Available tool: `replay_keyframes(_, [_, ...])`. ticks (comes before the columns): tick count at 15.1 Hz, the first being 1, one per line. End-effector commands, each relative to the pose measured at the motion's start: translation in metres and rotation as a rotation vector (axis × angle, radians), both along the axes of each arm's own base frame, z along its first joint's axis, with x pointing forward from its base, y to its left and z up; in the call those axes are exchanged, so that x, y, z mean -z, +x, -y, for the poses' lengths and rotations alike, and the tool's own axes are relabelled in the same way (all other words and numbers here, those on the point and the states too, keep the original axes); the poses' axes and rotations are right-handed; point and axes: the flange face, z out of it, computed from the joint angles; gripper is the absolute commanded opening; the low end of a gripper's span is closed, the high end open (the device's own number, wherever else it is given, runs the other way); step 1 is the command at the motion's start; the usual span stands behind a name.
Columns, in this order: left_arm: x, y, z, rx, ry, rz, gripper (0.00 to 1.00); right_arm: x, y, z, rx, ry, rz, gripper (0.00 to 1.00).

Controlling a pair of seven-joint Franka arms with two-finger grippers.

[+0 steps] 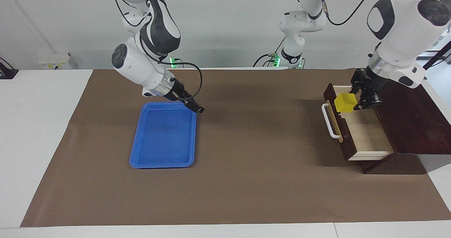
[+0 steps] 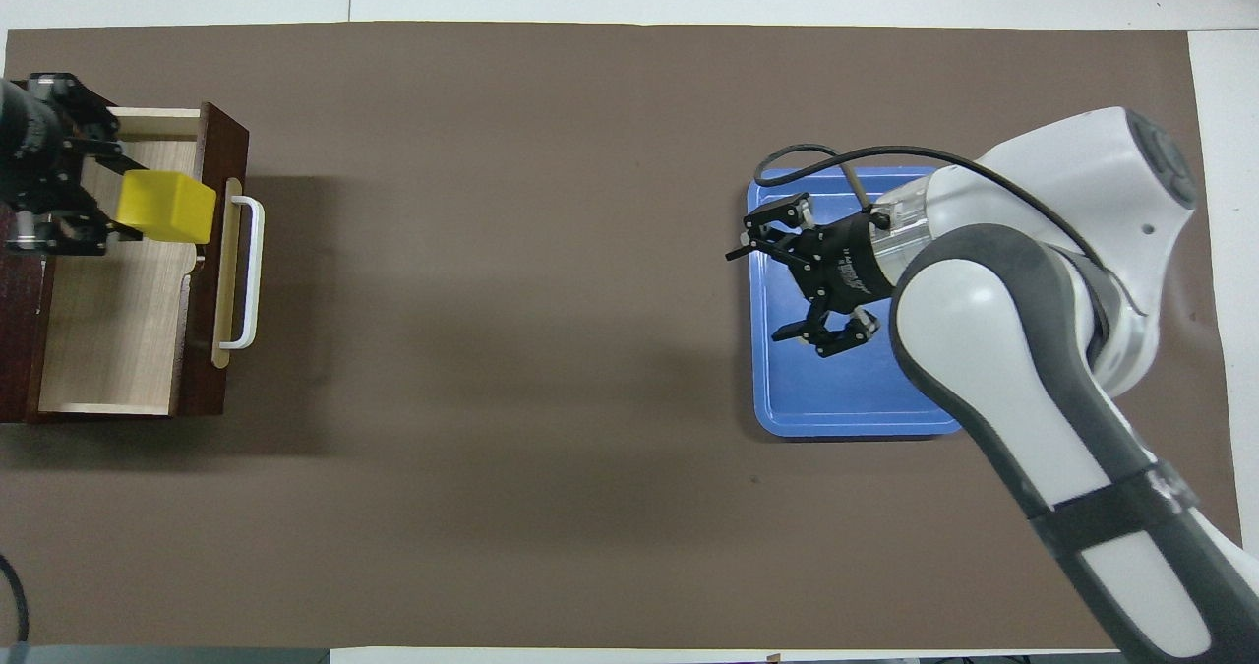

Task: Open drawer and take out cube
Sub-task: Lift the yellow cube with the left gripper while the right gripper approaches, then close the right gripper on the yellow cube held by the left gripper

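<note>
Looking first at what is cut off: the left arm's wrist runs out of the overhead view at its edge, so only the black linkage of the left gripper (image 2: 108,207) shows there. The dark wooden box (image 1: 415,125) is also cropped in that view. In the facing view the left gripper (image 1: 356,102) hides part of the cube's side, and the fingertips themselves are hard to make out against it.

Left gripper: clamped on the yellow cube (image 1: 345,102), fingers pressed to two of its sides. The cube is lifted clear of the pale floor of the drawer (image 1: 368,135), hanging over the drawer's front part, at the inner edge of the front panel, just short of the white handle (image 1: 328,121). The drawer stands pulled out, at the left arm's end of the table.

Right gripper (image 2: 777,285): jaws spread wide, holding nothing, touching nothing. It hangs over the edge of the blue tray (image 1: 162,135) on the side facing the drawer; the right arm's forearm covers one corner and side of the tray in the overhead view. The tray lies on the brown mat (image 1: 246,181) toward the right arm's end, well apart from the drawer.
</note>
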Motion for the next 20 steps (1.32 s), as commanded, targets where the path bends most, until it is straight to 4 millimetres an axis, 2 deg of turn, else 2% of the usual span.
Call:
replay_keyframes(1, [0.005,-0.003,0.067,-0.114,0.003,0.006,0.0,0.014,-0.001,-0.023,0.134,0.067,-0.099,1.0])
replay_keyframes(3, [0.006,-0.016,0.112,-0.183,0.002,0.018,0.0,0.026,0.004,-0.047,0.182,0.105,-0.172,1.0])
replay_keyframes(5, [0.01,-0.029,0.154,-0.237,-0.019,0.015,0.0,0.037,0.021,-0.072,0.244,0.133,-0.22,1.0])
replay_keyframes(6, [0.021,-0.035,0.173,-0.25,-0.014,0.007,0.0,0.041,0.03,-0.087,0.253,0.141,-0.24,1.0])
replay_keyframes(8, [0.041,-0.045,0.201,-0.248,-0.014,0.01,0.0,0.049,0.037,-0.11,0.259,0.145,-0.262,1.0])
replay_keyframes(9, [0.045,-0.05,0.212,-0.236,-0.017,0.015,0.0,0.05,0.042,-0.112,0.277,0.162,-0.282,1.0])
replay_keyframes(11, [0.046,-0.051,0.219,-0.225,-0.025,0.026,0.0,0.047,0.049,-0.119,0.297,0.181,-0.313,1.0])
replay_keyframes(13, [0.053,-0.051,0.22,-0.222,-0.022,0.021,0.0,0.048,0.038,-0.14,0.266,0.162,-0.318,1.0])
replay_keyframes(15, [0.053,-0.051,0.219,-0.224,-0.022,0.025,0.0,0.049,0.032,-0.15,0.246,0.146,-0.311,1.0])
replay_keyframes(17, [0.055,-0.051,0.219,-0.224,-0.023,0.026,0.0,0.042,0.029,-0.162,0.236,0.141,-0.309,1.0])
replay_keyframes(20, [0.058,-0.051,0.22,-0.222,-0.023,0.028,0.0,0.033,0.033,-0.166,0.247,0.134,-0.319,1.0])
